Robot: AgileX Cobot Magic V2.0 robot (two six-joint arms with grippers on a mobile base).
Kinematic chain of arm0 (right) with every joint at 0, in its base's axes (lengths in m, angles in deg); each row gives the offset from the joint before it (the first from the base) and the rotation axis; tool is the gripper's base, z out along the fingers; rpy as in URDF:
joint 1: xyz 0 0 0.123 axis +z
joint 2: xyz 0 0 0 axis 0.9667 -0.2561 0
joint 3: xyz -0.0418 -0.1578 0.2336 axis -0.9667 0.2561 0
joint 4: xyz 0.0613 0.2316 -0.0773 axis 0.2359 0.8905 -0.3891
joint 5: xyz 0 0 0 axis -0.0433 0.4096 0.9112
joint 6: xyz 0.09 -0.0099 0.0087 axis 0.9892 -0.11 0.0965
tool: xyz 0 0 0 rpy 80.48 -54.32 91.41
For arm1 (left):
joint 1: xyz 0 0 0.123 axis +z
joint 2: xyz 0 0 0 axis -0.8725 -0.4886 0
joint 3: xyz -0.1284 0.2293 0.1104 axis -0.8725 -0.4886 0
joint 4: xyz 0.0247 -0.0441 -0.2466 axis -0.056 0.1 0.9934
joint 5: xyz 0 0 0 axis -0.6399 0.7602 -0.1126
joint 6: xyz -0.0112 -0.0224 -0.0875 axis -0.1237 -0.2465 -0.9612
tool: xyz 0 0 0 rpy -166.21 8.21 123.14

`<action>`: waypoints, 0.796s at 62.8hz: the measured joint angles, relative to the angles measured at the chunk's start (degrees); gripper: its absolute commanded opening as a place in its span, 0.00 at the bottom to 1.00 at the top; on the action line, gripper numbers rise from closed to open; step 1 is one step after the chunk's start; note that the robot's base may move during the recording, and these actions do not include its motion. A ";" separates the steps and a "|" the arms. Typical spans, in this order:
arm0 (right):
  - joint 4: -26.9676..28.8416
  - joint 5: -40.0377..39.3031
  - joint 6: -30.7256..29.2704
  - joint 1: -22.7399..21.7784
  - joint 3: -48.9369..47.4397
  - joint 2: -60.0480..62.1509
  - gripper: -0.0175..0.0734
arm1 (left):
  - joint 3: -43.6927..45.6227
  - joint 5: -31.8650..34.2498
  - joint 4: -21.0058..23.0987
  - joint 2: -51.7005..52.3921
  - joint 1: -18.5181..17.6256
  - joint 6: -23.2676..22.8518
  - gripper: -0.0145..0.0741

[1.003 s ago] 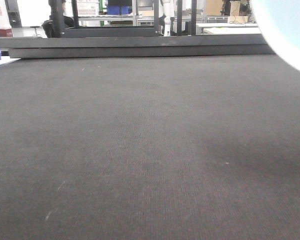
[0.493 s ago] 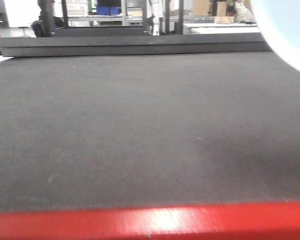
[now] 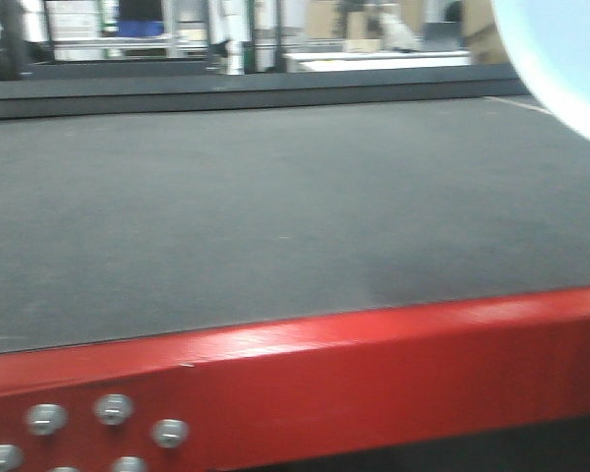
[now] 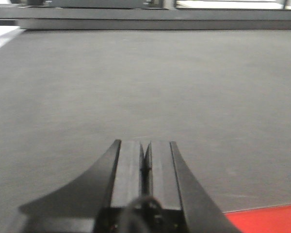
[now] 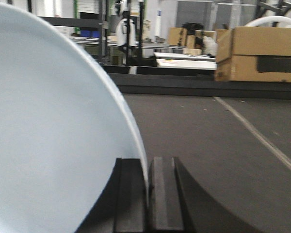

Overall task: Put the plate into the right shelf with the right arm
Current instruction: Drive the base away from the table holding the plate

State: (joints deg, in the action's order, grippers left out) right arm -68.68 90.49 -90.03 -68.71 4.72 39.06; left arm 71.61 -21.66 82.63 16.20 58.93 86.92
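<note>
- The right pincer (image 5: 148, 167) clamps the rim of the white plate (image 5: 53, 136), which stands on edge at 9 o'clock of it.
- The left pincer (image 4: 145, 153) is pressed together, empty, over the dark counter (image 4: 136, 87).
- In the front view the plate shows at 2 o'clock and the counter's red edge (image 3: 324, 364) at 6 o'clock.

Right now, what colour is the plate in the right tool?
The plate is plain white, faintly bluish; clearest in the right wrist view.

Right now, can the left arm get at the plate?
Probably not as it stands: the left gripper is shut, pointing along the grey mat, and the plate is not in its view. The right gripper clamps the plate's rim, holding it on edge.
</note>
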 measured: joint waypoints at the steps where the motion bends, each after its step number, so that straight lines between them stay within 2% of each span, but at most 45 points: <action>1: 0.00 0.00 0.00 0.00 0.00 0.00 0.25 | 0.00 0.00 0.00 0.00 0.00 0.00 0.11; 50: 0.00 0.09 0.00 0.00 0.00 0.00 0.25 | 0.00 0.00 0.00 0.00 0.00 0.00 0.11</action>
State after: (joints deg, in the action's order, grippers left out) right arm -68.68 90.58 -90.03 -68.71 4.72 39.06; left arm 71.61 -21.66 82.63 16.20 58.93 86.92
